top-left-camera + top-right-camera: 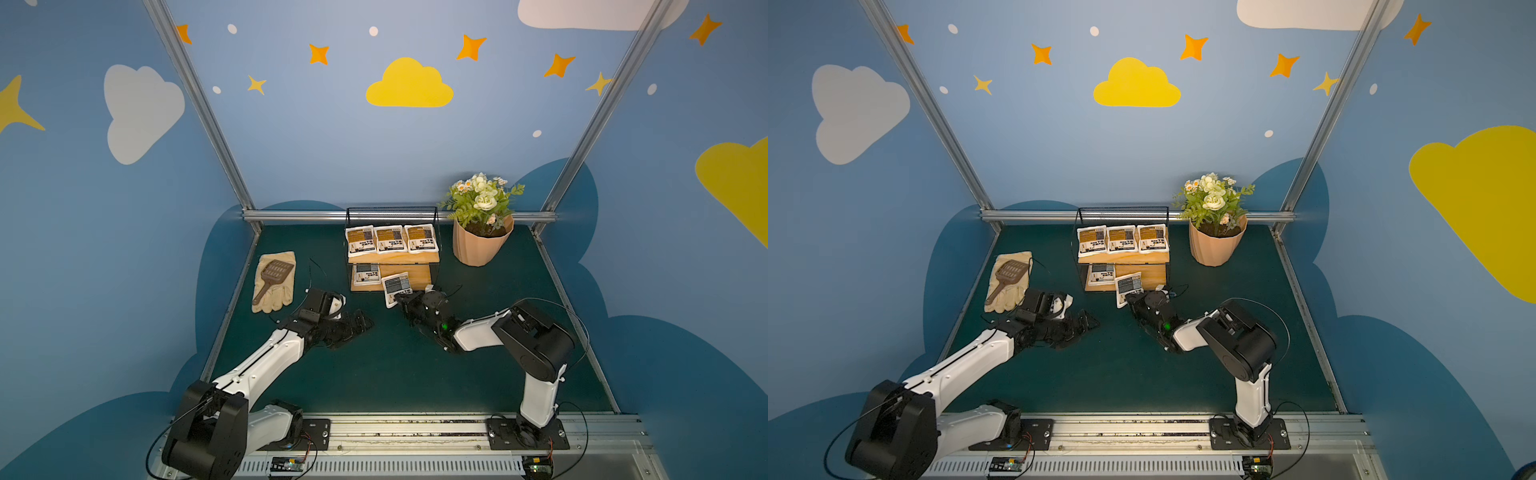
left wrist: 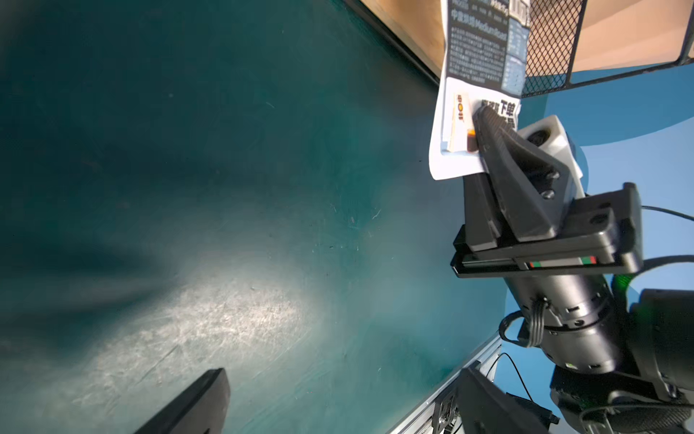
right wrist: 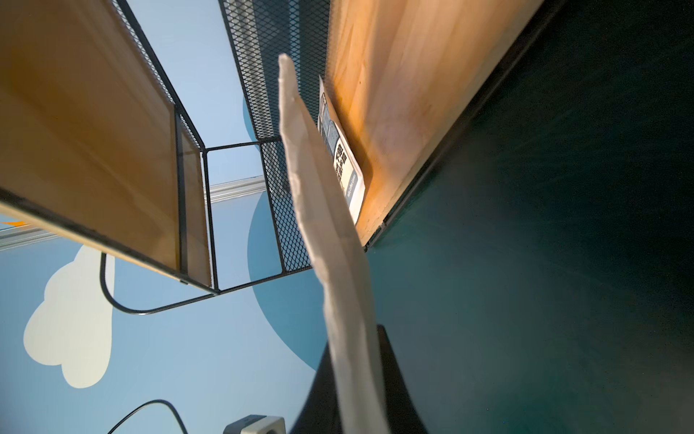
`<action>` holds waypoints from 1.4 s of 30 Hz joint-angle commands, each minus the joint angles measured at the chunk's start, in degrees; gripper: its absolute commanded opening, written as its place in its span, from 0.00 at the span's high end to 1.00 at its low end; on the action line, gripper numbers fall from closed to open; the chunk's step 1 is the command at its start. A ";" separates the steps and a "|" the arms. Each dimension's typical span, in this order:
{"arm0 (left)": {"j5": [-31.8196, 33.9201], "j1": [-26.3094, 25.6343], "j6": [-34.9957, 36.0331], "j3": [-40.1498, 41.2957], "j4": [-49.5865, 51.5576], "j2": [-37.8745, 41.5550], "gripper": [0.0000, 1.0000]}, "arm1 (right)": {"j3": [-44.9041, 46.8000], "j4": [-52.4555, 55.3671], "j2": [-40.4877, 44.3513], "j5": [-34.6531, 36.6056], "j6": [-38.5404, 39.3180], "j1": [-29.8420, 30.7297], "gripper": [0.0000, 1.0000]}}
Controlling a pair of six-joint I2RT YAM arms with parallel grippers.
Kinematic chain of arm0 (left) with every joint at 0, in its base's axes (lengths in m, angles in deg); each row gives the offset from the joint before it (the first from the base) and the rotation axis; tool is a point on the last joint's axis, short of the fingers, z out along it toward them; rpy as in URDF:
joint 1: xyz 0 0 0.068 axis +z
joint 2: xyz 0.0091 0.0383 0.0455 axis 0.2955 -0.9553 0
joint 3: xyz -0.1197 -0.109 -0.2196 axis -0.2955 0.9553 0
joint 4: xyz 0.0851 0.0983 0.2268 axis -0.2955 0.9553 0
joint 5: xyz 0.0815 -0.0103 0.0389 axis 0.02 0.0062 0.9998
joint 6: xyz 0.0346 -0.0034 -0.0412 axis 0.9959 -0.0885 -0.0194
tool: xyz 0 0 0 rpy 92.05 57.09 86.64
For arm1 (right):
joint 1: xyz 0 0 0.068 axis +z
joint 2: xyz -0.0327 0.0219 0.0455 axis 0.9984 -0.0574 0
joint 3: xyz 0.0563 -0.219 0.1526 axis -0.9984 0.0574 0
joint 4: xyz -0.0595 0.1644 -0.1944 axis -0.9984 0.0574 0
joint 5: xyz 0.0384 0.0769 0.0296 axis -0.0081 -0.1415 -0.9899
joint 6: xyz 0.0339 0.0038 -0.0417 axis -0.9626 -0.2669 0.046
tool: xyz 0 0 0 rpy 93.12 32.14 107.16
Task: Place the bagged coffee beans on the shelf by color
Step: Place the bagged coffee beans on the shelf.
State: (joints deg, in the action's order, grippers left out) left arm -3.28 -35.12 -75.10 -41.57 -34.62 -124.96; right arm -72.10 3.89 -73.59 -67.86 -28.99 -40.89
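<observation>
Pouch, grey-blue [image 1: 397, 286], pinched by its near end in the right gripper [image 1: 402, 298], at the front of the shelf [image 1: 432, 249].

Jaws were pressed together on the printed end. The pouch's long axis ran from the fingertips straight toward the lower board [image 1: 417, 272], and its far end reached over that board's front edge. A second grey-blue pouch [image 1: 366, 274] lay flat on the same board just beside it, with bare wood on the flower pot [image 1: 478, 245] side. Three yellow-brown pouches [image 1: 390, 239] filled the upper board [image 1: 395, 258]. The left gripper [image 1: 359, 322] was spread, empty, and well apart from the shelf, so the right arm was the nearer. Judged remaining: push forward, lay flat, release.
</observation>
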 commanded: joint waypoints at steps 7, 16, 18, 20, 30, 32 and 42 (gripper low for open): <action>-0.49 0.27 1.50 -2.29 0.39 -1.35 0.00 | -2.88 -5.18 -2.77 1.85 0.04 -1.47 1.00; -0.83 0.36 2.12 -3.36 1.13 -2.06 0.00 | -6.68 -6.61 -8.07 4.32 -0.46 -2.96 1.00; -0.92 0.37 2.21 -3.51 1.18 -2.17 0.00 | -7.79 -7.46 -9.61 4.70 -0.93 -2.98 1.00; -1.00 0.36 2.12 -3.51 1.10 -2.34 0.00 | -9.07 -8.26 -11.42 5.12 -1.37 -3.00 1.00; -1.79 0.50 1.86 -3.16 1.07 -2.51 0.00 | -14.72 -9.56 -17.56 7.32 -1.71 -3.07 1.00; -1.95 0.49 1.81 -3.01 1.14 -2.37 0.00 | -15.94 -9.40 -18.54 7.39 -1.80 -3.16 1.00; -2.65 0.61 2.07 -2.81 1.37 -2.07 0.00 | -20.97 -6.42 -22.26 8.35 -1.89 -3.64 1.00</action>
State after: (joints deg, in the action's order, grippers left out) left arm -4.96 -34.82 -73.77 -43.79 -33.99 -127.56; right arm -91.23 -3.13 -94.48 -60.78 -30.82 -44.15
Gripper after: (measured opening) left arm 0.998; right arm 0.095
